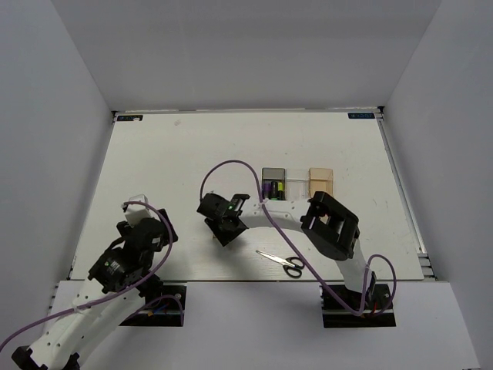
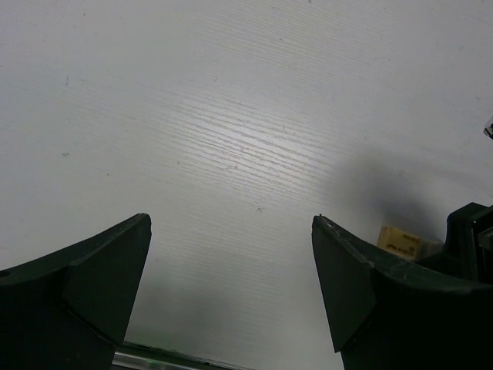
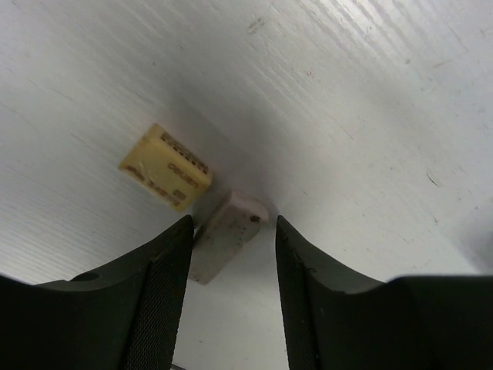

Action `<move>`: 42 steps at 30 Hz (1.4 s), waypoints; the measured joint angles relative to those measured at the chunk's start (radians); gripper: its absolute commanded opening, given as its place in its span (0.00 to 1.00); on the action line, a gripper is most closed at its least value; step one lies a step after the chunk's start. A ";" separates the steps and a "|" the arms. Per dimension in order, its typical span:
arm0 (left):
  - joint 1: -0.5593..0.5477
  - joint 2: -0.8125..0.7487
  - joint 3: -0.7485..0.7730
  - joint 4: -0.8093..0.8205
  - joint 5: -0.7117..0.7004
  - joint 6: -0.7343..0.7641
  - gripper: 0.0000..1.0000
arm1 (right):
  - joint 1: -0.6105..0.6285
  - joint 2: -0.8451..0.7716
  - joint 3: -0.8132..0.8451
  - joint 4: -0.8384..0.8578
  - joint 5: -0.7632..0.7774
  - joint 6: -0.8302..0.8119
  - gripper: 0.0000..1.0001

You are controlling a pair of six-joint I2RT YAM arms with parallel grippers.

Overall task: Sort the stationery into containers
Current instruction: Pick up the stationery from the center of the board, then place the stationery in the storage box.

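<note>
Jaws of the left gripper (image 2: 231,223) stood wide apart over the table (image 2: 231,116). On the right gripper (image 3: 231,227) the jaws were apart too, either side of a pale eraser (image 3: 223,245), not clamped; a yellow eraser (image 3: 166,166) lay just beside it. Scissors (image 1: 282,262) lay near the front edge. Rightmost stood the dark grey bin (image 1: 273,170), clear bin (image 1: 297,185) and tan bin (image 1: 321,181) in a row, highlighters (image 1: 269,189) in the grey.

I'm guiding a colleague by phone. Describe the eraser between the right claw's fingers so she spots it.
On the white table, find the right claw, left of the scissors. Of two small erasers beneath it, yours is the plain pale eraser between its fingers, not the yellow printed eraser.
</note>
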 measured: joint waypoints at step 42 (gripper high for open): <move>0.000 0.412 -0.015 0.220 0.529 0.183 0.73 | -0.476 -0.617 -0.339 0.013 0.212 -0.389 0.05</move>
